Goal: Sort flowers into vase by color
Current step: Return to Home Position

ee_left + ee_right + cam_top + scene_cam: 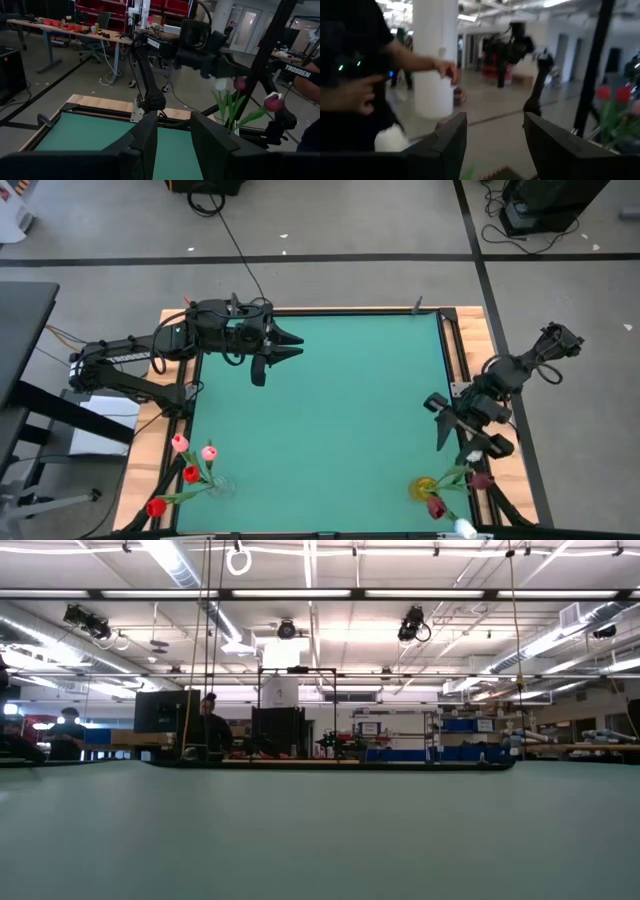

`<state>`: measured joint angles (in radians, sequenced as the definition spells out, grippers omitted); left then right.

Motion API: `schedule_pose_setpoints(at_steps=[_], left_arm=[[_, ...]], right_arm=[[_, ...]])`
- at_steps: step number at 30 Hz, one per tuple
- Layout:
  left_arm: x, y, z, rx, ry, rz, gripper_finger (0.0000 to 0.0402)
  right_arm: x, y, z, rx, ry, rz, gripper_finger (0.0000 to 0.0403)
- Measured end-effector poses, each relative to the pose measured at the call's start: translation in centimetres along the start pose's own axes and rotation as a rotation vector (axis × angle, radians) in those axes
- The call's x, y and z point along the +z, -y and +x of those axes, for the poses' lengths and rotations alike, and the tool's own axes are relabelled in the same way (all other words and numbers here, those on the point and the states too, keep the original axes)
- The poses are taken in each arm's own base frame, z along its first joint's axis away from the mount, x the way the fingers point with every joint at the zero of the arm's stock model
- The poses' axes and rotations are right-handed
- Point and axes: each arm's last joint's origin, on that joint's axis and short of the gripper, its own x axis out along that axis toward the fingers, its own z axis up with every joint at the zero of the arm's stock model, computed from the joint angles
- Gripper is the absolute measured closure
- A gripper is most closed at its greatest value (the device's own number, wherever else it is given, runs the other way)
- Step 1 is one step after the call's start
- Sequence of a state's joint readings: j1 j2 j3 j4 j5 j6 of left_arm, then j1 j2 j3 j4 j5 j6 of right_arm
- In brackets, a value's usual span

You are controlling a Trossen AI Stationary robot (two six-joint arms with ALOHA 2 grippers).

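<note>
Left gripper [296, 346] hangs over the counter's [330, 410] upper-left corner in the high view, fingers parted and empty. Right gripper [440, 423] sits at the right edge, fingers likewise apart and holding nothing. We judge sorting complete, since no stems lie loose. Red and pink flowers [190, 465] stand in a clear vase [220, 485] at the lower-left corner. Maroon and white flowers [436, 506] fill the yellow vase [424, 488] at the lower-right, heads splayed outward. Only parking the arms is left.

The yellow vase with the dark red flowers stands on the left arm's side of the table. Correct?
No. In the high view the yellow vase with the dark red flowers stands on the right arm's side of the table.
</note>
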<state>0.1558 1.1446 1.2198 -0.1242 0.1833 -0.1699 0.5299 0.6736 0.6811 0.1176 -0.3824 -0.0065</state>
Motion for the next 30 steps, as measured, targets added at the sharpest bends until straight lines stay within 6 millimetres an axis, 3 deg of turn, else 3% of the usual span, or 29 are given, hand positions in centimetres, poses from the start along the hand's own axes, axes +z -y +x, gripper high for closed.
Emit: schedule_pose_setpoints(at_steps=[3, 11, 25, 30], left_arm=[[0.0, 0.0, 0.0, 0.0, 0.0, 0.0, 0.028], [0.0, 0.0, 0.0, 0.0, -0.001, 0.0, 0.028], [0.0, 0.0, 0.0, 0.0, 0.0, 0.0, 0.028], [0.4, 0.0, 0.0, -0.001, 0.042, 0.008, 0.028]], right_arm=[[0.5, 0.6, -0.2, -0.064, 0.05, -0.008, 0.0199], [0.6, 3.7, -1.1, -0.45, 0.076, 0.024, 0.0199], [-2.4, 11.9, -2.5, -0.85, -0.004, 0.101, 0.02], [-1.7, 13.2, -3.4, -0.91, 0.088, 0.047, 0.0207]])
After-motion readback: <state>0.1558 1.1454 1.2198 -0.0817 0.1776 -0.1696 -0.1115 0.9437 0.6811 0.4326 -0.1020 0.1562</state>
